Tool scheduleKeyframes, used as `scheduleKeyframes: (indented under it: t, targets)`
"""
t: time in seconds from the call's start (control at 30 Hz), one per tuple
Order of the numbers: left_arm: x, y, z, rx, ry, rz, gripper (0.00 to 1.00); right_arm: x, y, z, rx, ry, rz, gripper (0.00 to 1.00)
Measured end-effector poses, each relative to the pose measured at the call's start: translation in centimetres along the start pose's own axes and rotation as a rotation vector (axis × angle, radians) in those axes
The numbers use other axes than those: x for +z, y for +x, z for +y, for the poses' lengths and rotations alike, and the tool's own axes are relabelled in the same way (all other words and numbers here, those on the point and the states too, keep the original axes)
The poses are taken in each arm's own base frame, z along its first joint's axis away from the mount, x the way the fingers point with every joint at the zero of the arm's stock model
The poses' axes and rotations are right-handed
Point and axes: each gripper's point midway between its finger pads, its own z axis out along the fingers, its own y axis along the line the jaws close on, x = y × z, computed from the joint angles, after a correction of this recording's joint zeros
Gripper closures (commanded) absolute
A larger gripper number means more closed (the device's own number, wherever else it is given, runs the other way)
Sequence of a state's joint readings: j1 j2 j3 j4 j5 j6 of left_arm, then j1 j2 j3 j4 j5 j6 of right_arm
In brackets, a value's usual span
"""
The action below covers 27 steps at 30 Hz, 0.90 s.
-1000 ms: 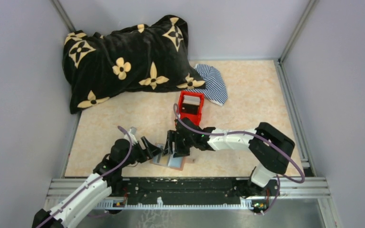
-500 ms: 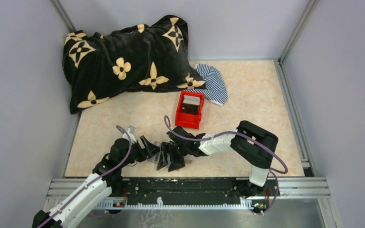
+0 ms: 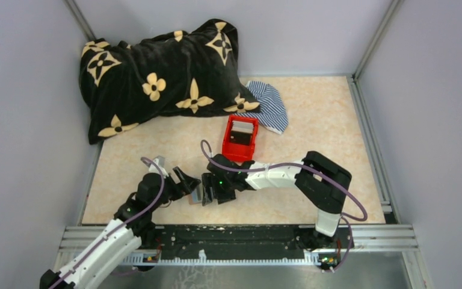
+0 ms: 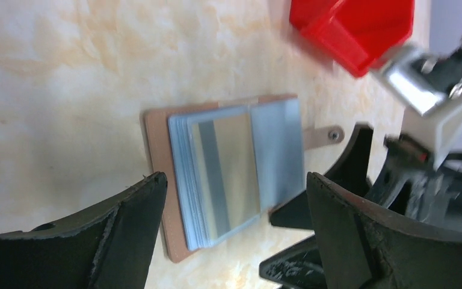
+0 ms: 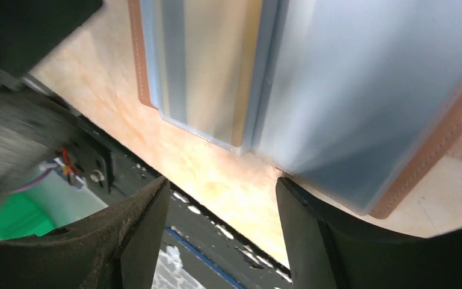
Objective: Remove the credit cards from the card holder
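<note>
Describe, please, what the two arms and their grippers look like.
Both arms have white shells on the long links and chunky black joints. The left arm and right arm each carry a purple cable looping along them. A green light glows at the right wrist. The left gripper and right gripper are black, with broad curved fingers.

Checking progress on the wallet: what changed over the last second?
The right gripper moved down slightly, now beside the left gripper over the card holder. Both open, gripping nothing. The credit cards stay in it; the red box has not moved.
</note>
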State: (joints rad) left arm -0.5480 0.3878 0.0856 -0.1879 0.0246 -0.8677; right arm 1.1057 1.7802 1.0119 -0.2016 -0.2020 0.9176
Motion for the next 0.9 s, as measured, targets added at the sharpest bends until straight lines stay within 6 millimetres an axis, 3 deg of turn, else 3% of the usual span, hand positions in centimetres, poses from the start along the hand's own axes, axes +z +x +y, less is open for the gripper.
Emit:
scheduleKeyframes:
  t: [0.1,0.17,0.3,0.43,0.57,0.7,0.9]
  targets:
    - [0.0,-2.1,-0.8,0.005,-0.038,-0.052,0.07,-0.2,0.2,-0.6,-0.050,0.050,-0.011,0.34]
    - [-0.1,-4.0,-2.4,0.008,-0.029,-0.096,0.08,-0.5,0.4,-1.1,-0.070,0.075,-0.020,0.35]
    - [0.2,-5.3,-3.6,0.011,-0.007,-0.126,0.11,-1.3,0.6,-2.2,-0.100,0.110,-0.030,0.37]
    - [0.8,-4.3,-2.7,0.011,-0.010,-0.106,0.12,-2.5,0.3,-1.8,-0.112,0.078,-0.039,0.39]
    - [1.1,-2.1,-0.9,0.003,-0.021,-0.058,0.10,-3.9,-1.9,0.3,-0.093,-0.071,-0.084,0.41]
    - [1.1,-0.6,-0.8,-0.017,0.003,-0.005,0.10,-4.1,-3.5,0.6,-0.075,-0.129,-0.105,0.41]
    - [1.0,1.0,-1.2,-0.059,0.067,0.051,0.11,-1.3,-3.6,0.9,-0.073,-0.203,-0.057,0.43]
